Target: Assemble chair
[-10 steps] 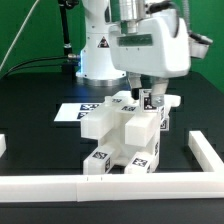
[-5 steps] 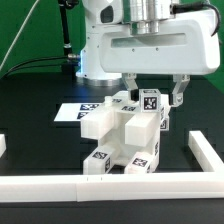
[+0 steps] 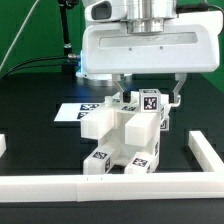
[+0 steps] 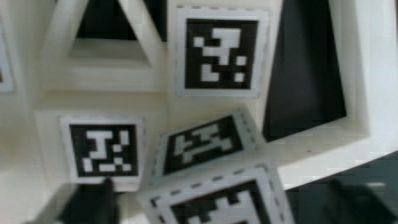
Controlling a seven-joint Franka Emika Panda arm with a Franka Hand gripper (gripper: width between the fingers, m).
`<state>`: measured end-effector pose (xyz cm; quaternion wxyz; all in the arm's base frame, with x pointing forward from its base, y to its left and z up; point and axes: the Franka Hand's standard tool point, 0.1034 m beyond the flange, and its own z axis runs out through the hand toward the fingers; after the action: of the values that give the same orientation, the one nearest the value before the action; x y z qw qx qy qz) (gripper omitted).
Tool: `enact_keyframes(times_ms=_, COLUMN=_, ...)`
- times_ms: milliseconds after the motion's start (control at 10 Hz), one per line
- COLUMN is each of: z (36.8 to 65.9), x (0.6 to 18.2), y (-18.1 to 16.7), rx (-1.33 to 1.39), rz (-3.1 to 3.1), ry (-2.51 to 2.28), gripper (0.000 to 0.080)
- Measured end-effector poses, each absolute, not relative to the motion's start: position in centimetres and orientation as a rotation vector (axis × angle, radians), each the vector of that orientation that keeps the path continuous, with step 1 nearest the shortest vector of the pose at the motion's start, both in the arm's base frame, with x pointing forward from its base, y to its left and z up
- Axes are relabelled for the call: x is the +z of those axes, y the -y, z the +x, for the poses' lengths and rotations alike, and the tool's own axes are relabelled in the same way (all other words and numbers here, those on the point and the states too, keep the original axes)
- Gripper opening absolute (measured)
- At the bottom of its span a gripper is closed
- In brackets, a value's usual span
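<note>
The chair (image 3: pixel 125 135) stands at the table's middle as a stack of chunky white blocks with black-and-white tags. Its topmost tagged block (image 3: pixel 150 101) rises at the exterior view's right. My gripper (image 3: pixel 150 95) hangs just above the stack, open. One finger (image 3: pixel 122 92) is at the exterior view's left of the top block and the other at its right, both apart from it. In the wrist view the tagged block (image 4: pixel 222 195) lies between the two dark fingertips (image 4: pixel 98 200) of my gripper (image 4: pixel 222 205). More tagged faces (image 4: pixel 222 50) show beyond it.
The marker board (image 3: pixel 72 111) lies flat behind the chair at the exterior view's left. White border rails run along the front (image 3: pixel 100 186), the right (image 3: pixel 206 152) and the left (image 3: pixel 3 146). The arm's base (image 3: pixel 100 55) stands at the back.
The gripper has turned about its vertical axis so that its broad face now shows. Its fingers have spread wider on either side of the top tagged block. The chair has not moved.
</note>
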<state>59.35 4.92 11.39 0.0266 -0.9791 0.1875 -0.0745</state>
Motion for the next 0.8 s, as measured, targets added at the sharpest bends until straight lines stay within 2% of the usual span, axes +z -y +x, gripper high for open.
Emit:
enact_keyframes(times_ms=100, z=59.3, x=11.4, y=-4.9, rx=-0.230, rz=-3.026, ry=-0.575, gripper=0.0495)
enact_keyframes(times_ms=200, z=59.3, x=11.4, y=-4.9, rx=-0.229, rz=-3.018, ry=-0.603, gripper=0.0295)
enact_keyframes(times_ms=400, z=59.3, x=11.3, y=-4.9, rx=-0.221, rz=-2.963, ry=-0.787, gripper=0.0284)
enact_keyframes(times_ms=800, z=60.8, x=11.4, y=-0.3, rx=-0.247, rz=-2.950, ry=-0.837, gripper=0.0284)
